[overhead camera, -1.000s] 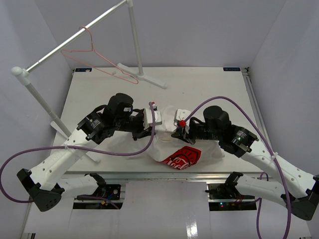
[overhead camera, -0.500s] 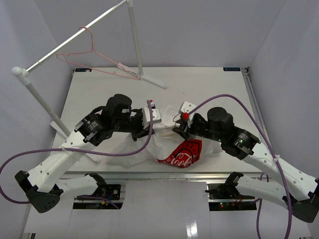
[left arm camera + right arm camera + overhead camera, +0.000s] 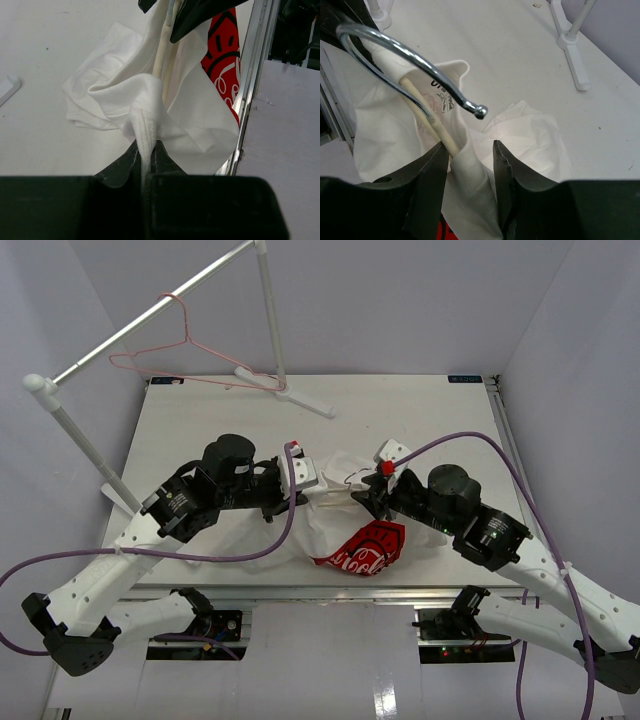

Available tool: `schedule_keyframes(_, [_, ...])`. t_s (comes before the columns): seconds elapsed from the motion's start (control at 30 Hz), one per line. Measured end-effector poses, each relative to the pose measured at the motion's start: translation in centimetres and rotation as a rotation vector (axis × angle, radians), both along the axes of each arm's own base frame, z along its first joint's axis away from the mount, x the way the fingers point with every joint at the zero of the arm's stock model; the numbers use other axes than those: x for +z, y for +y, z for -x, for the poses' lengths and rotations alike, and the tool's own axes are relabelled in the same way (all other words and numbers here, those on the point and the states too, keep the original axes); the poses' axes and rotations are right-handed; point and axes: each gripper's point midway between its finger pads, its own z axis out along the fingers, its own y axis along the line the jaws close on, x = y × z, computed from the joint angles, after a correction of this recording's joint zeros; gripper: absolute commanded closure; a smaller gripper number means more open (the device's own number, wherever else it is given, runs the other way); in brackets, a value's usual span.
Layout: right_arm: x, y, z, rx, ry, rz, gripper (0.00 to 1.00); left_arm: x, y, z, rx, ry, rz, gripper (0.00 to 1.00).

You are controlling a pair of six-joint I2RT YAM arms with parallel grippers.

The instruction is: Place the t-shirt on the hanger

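Observation:
The white t-shirt [image 3: 325, 530] with its red logo patch [image 3: 365, 550] hangs between my two grippers above the table's front edge. My left gripper [image 3: 300, 497] is shut on the shirt's ribbed collar edge [image 3: 145, 115], seen pinched in the left wrist view [image 3: 146, 152]. My right gripper [image 3: 470, 150] is part open around the pale beige hanger [image 3: 427, 120] and the ribbed collar [image 3: 470, 167] that sleeves its bar. The hanger's metal hook [image 3: 395, 50] sticks out of the neck opening. The hanger bar [image 3: 161, 55] also shows inside the cloth in the left wrist view. In the top view the right gripper [image 3: 366, 497] is beside the left one.
A clothes rail with a thin pink wire hanger [image 3: 190, 340] stands at the back left; its feet [image 3: 300, 398] rest on the table and one foot [image 3: 575, 60] shows in the right wrist view. The metal front edge [image 3: 252, 75] of the table lies under the shirt.
Both grippers have risen and drawn apart with the collar. The red logo has unfolded a little. The pink hanger has swung on the rail.

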Motion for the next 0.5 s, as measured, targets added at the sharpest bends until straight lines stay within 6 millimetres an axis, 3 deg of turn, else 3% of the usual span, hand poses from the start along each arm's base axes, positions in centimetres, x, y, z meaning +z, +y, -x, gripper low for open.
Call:
schedule_keyframes(0.1, [0.1,-0.2,-0.1,-0.011,0.001,-0.009,0.60,0.1,-0.1,-0.2,0.005,-0.009,0.004,1.00])
schedule_keyframes(0.17, [0.2,-0.3,-0.1,-0.022,0.002,-0.017,0.50,0.2,-0.2,-0.3,0.008,-0.015,0.009,1.00])
schedule_keyframes(0.33, [1.0,-1.6,-0.6,-0.089,-0.012,-0.041,0.35,0.5,-0.3,-0.2,0.019,-0.010,0.025,1.00])
schedule_keyframes(0.4, [1.4,-2.2,-1.0,-0.123,-0.020,-0.049,0.23,0.6,-0.2,-0.3,0.040,0.000,0.030,1.00])
schedule_keyframes(0.5, [1.9,-3.6,-2.2,-0.216,-0.031,-0.057,0.18,0.4,0.5,-0.4,0.096,0.031,0.022,1.00])
